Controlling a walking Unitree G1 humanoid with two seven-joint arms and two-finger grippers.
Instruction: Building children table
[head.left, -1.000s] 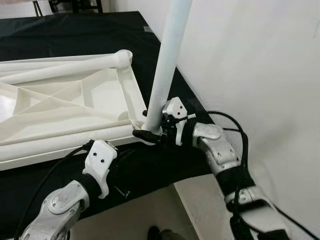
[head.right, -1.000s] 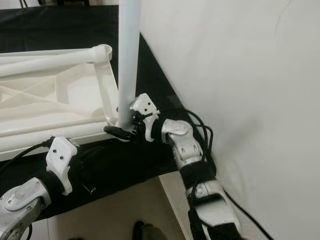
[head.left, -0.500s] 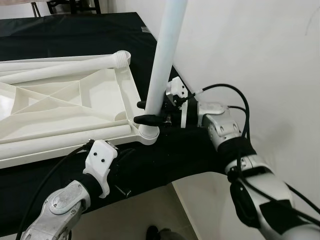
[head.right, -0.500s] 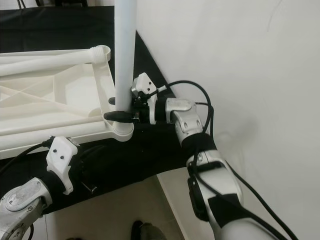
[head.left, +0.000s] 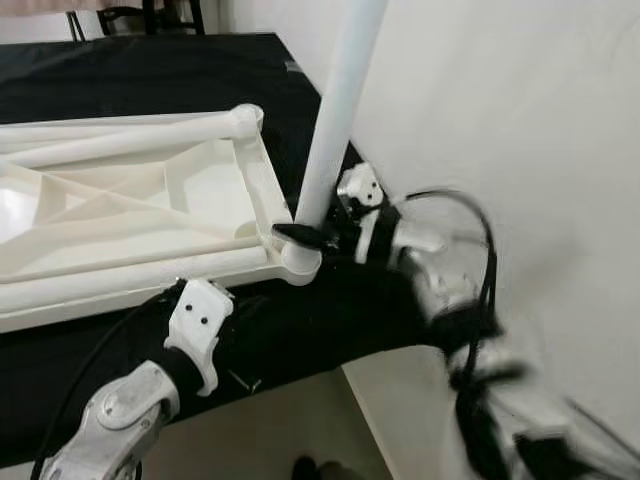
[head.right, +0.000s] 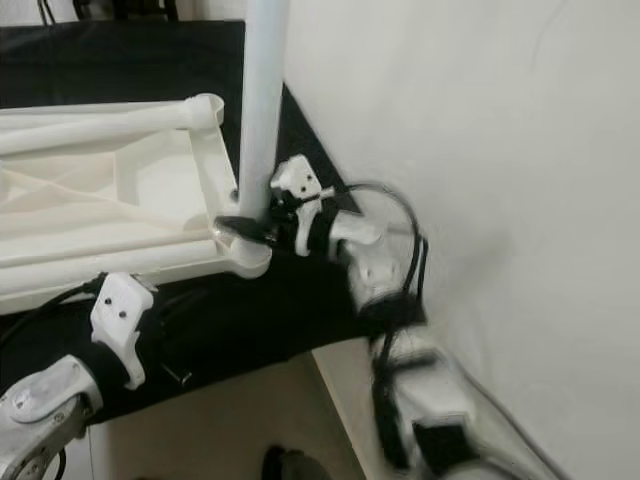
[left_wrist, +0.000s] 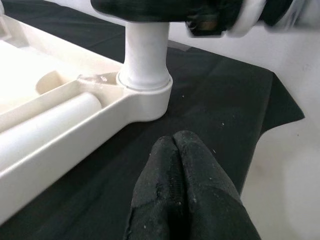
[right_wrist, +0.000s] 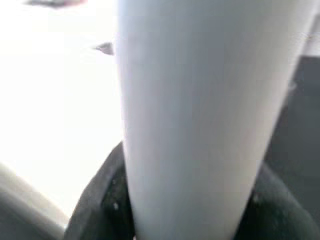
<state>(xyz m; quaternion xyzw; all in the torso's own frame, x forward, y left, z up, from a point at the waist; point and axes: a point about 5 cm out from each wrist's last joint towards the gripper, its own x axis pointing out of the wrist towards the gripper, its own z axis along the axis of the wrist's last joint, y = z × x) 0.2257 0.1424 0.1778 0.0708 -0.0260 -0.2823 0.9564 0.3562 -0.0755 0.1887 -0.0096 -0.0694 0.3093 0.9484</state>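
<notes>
The white plastic tabletop (head.left: 130, 215) lies upside down on a black cloth. A white table leg (head.left: 335, 120) stands upright in its near right corner socket (left_wrist: 145, 95). My right gripper (head.left: 300, 235) is shut around this leg just above the socket; its arm is blurred. In the right wrist view the leg (right_wrist: 200, 100) sits between the black fingers (right_wrist: 100, 200). My left gripper (left_wrist: 175, 145) is shut and empty, low over the cloth, a short way in front of the socket. Two more legs lie in the tabletop, one along the far edge (head.left: 130, 135) and one along the near edge (head.left: 120, 275).
A white wall (head.left: 520, 120) runs close along the right side, just behind my right arm. The black cloth (head.left: 330, 320) ends at a front edge, with pale floor (head.left: 300, 420) below it. Dark chair legs (head.left: 120, 15) stand far back.
My right gripper has moved a little up the upright leg, and its arm is now blurred with motion. The left arm has not moved.
</notes>
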